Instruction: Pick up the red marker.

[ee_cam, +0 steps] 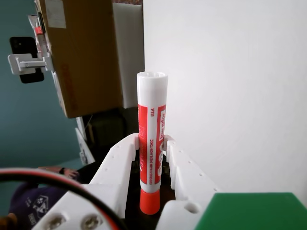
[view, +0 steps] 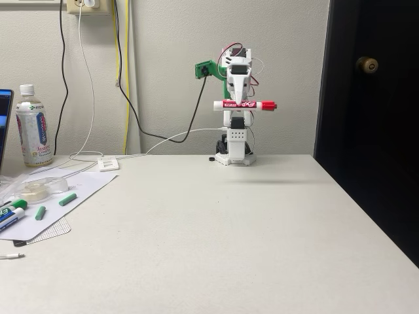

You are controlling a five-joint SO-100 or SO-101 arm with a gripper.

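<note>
the red marker [view: 243, 104], a smooth cylinder, sits clamped between white plastic fingers [ee_cam: 120, 158].

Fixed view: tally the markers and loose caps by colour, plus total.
Red marker, held in the gripper: 1
Green-capped marker: 1
Blue-labelled marker: 1
Loose green caps: 2
Total: 5

An office: desk [view: 216, 248], laptop edge [view: 5, 124], wall outlet [view: 88, 5], door [view: 370, 98].
</note>
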